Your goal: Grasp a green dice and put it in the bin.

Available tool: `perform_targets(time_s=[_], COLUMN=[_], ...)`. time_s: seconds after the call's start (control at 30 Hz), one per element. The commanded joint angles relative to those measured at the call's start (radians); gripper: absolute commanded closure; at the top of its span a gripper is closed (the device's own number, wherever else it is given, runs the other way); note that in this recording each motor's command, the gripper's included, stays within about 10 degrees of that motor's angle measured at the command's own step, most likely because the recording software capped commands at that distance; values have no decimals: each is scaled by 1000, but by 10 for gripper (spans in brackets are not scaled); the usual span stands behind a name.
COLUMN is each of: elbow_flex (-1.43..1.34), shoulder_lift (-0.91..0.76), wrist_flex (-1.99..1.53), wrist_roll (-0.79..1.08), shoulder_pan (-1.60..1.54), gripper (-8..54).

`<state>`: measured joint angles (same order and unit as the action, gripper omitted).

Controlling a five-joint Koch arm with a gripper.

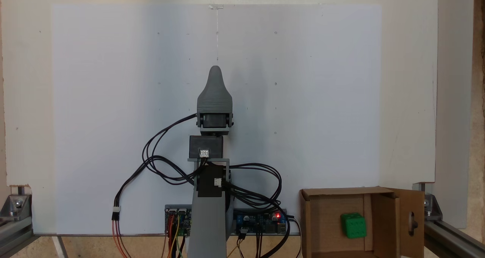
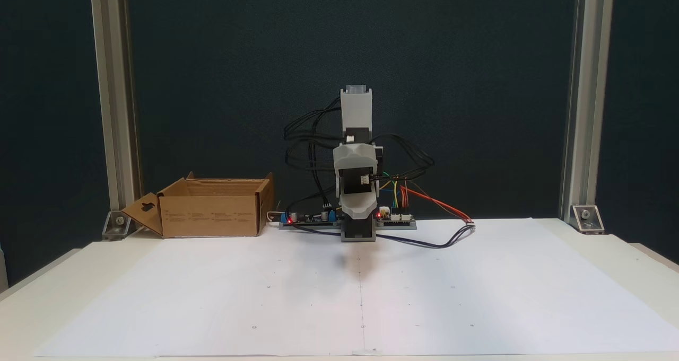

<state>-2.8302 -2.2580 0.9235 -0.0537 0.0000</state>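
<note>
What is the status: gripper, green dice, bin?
Gripper over white sheet, partly open. Green dice inside cardboard bin. Nothing in the way.

Green dice [image 1: 353,225]: small bright green cube with rounded edges and sunken round pips; lies inside the bin on its floor, slightly tilted as seen in a fixed view, toward the right half, apart from the walls.
Bin [image 1: 382,192]: brown corrugated cardboard box, top open, flaps folded outward; one flap [image 2: 143,212] bears a slot cutout.
Bin, position [image 2: 212,215]: stands upright on the tabletop at the left rear corner in a fixed view, printed text on its front wall.
</note>
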Motion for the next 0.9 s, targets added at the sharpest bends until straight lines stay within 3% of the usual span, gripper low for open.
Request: perform_targets(time_s=[0.0, 0.27, 0.87], elbow_flex=[-3, -155, -299], shoulder_lift=[-114, -114, -107], wrist_flex=[167, 479, 597], wrist_roll=[40, 41, 57], shoulder_pan=[5, 3, -5], gripper=[25, 25, 9])
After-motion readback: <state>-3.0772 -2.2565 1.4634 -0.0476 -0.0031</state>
